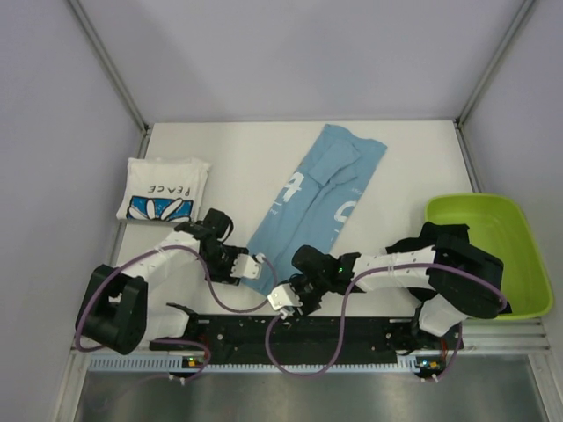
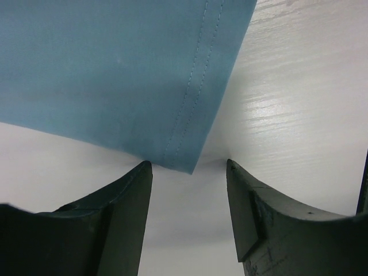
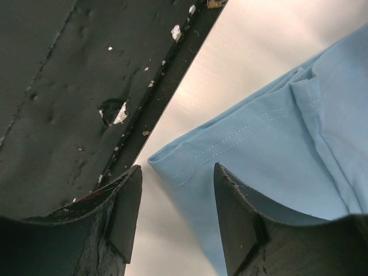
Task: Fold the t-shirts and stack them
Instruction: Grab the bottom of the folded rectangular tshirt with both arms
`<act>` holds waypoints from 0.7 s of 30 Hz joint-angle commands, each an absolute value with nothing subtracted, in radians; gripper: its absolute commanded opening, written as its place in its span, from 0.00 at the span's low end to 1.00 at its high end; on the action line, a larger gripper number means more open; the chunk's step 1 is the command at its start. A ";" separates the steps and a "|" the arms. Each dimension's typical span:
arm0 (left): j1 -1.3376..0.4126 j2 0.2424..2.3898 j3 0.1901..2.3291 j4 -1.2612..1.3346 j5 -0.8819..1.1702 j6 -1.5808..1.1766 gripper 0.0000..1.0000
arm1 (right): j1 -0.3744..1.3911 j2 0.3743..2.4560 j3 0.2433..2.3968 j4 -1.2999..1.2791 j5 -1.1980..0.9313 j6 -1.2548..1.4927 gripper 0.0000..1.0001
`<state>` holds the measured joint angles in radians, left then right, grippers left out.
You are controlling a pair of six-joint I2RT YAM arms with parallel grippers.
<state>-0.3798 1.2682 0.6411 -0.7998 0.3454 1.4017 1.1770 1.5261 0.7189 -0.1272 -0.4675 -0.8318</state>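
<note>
The light blue t-shirt (image 1: 318,195) lies folded into a long strip, running from the table's back middle down to the front. My left gripper (image 1: 255,265) is open at its near left hem corner; in the left wrist view that corner (image 2: 187,164) sits just ahead of the open fingertips. My right gripper (image 1: 286,297) is open at the near right corner; in the right wrist view the hem corner (image 3: 172,167) lies between the fingers. The white "PEACE" t-shirt (image 1: 164,189) lies folded at the left. A black shirt is in view in the bin.
A lime-green bin (image 1: 493,251) stands at the right edge of the table. The black base rail (image 1: 290,332) runs along the near edge, right beside my right gripper, and it shows in the right wrist view (image 3: 75,86).
</note>
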 commanded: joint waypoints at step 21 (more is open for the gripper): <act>-0.463 1.305 0.819 -0.776 0.466 1.088 0.00 | 1.073 1.366 0.663 -0.063 -0.500 -0.680 0.00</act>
